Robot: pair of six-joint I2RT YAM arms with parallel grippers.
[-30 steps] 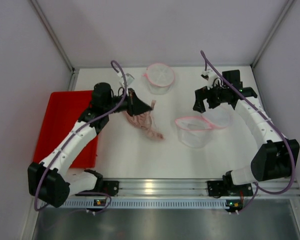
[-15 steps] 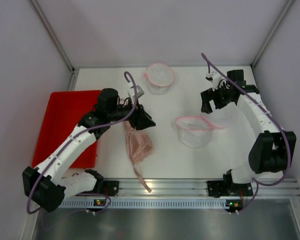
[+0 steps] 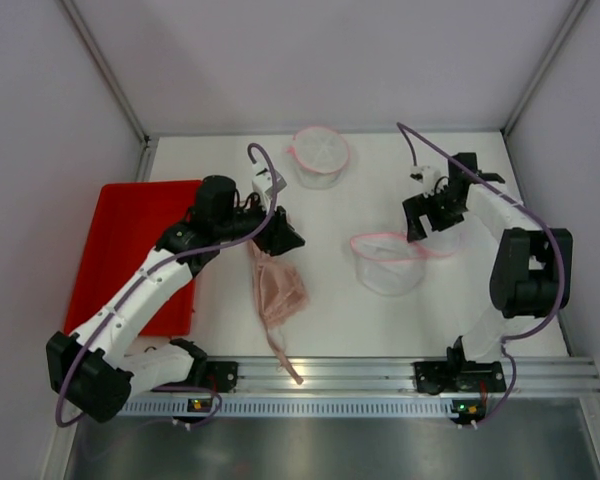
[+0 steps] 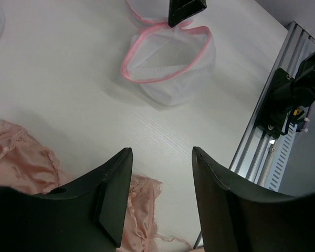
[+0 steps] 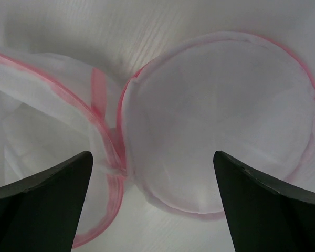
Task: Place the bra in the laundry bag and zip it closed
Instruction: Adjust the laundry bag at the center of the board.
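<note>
A pink bra [image 3: 278,290] lies flat on the white table [image 3: 330,320] at lower centre, one strap trailing towards the bottom edge. Just above its top end hangs the left gripper [image 3: 288,237], fingers apart with nothing between them. Further up at centre right sits the open, pink-rimmed laundry bag [image 3: 385,262], apart from the bra, with the right gripper [image 3: 420,222] over its round flap, fingers spread wide and empty.

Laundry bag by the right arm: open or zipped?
Open. The laundry bag gapes at its pink-edged mouth, round lid flipped back beside it; the bra lies outside.
</note>
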